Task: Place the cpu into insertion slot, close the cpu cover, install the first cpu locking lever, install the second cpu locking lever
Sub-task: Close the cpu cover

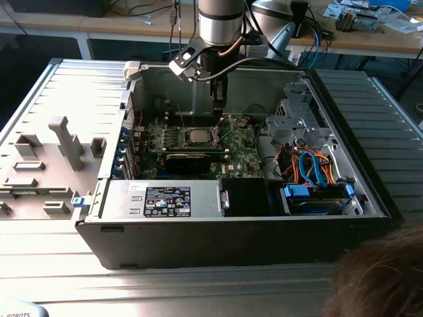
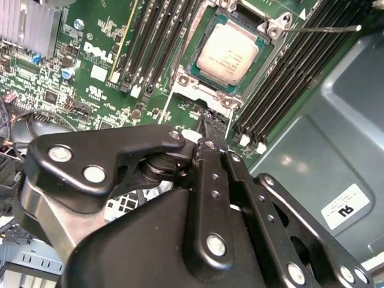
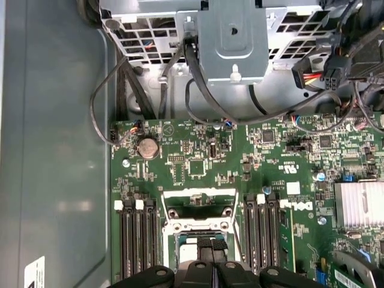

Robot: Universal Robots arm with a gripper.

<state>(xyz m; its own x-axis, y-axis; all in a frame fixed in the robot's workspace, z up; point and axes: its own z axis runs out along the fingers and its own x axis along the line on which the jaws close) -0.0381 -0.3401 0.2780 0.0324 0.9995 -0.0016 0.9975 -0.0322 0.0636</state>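
The cpu [image 2: 228,54], a square chip with a silver-grey top, lies flat in the insertion slot [image 1: 197,135] on the green board. The cpu cover [image 2: 193,84], a silvery frame, stands open beside the chip. One thin locking lever [image 2: 327,27] sticks out sideways past a corner of the socket, and a second thin rod [image 2: 183,54] runs along the opposite side. My gripper [image 1: 219,104] hangs just above the board, beside the socket on its far side in the exterior view. In both wrist views its fingertips [image 2: 208,123] [image 3: 213,249] meet, with nothing seen between them.
Black memory slots [image 2: 156,42] flank the socket on both sides. A metal drive cage [image 3: 231,39] with cables [image 1: 310,165] stands at the exterior view's right. A finned heatsink [image 3: 359,204] sits on the board. A grey fixture [image 1: 59,142] lies left of the case; a person's hair [image 1: 383,277] shows in front.
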